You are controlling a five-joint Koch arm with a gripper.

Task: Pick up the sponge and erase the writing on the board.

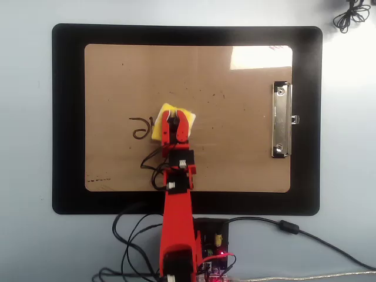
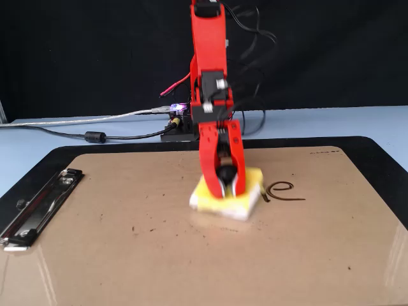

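Observation:
The yellow sponge (image 1: 158, 127) (image 2: 209, 201) lies flat on the brown board (image 1: 241, 164) (image 2: 159, 255), on top of the writing. My red gripper (image 1: 175, 116) (image 2: 227, 190) stands over it, jaws shut on the black knob (image 2: 224, 173) in the sponge's centre. Of the writing (image 1: 140, 127) (image 2: 281, 189), only the last letter "e" and a stroke beside it show clear of the sponge; whatever lies under the sponge is hidden.
A silver clip (image 1: 282, 120) (image 2: 38, 207) sits on the board's short edge, away from the sponge. A black mat (image 1: 67, 117) lies under the board. Cables and a controller board (image 1: 214, 247) (image 2: 175, 122) crowd the arm's base. A cable coil (image 1: 349, 12) lies in the far corner.

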